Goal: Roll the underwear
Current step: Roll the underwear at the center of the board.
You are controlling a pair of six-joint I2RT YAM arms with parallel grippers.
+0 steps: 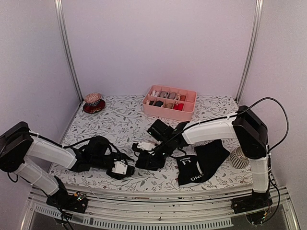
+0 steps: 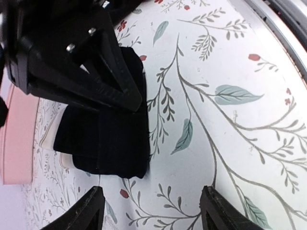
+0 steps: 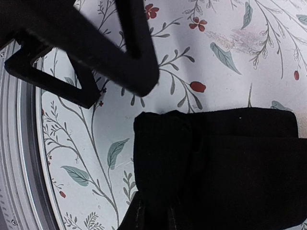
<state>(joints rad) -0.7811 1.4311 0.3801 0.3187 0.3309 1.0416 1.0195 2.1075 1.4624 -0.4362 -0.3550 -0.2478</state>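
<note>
Close to the front edge of the tabletop [image 2: 240, 139], the left fingers [image 2: 84, 213] are spread wide. Only bare flowered cloth lies between them; they hold nothing and touch nothing.

Off to the right, at much the same depth, the lettered brief [image 1: 192, 170] lies flat and spread out, with its black waistband and white letters facing up. It lies below the right forearm, well apart from both pairs of fingers.

Just beyond the left fingertips sits the folded brief [image 2: 115, 143], a compact black bundle of several layers lying on the tabletop near the middle. Its near edge stops just short of the left fingers, leaving a narrow strip of tabletop between them. It lies a little toward one side of the open gap rather than squarely in front of it.

The right fingers [image 3: 137, 216] reach in from the right and come down on this bundle. They are drawn close together and pinch a fold of black fabric at its edge. In the right wrist view the cloth bunches up where it runs in between them.

Far back, near the rear wall, stands a pink tray [image 1: 165, 113] with small bundles in its compartments.
</note>
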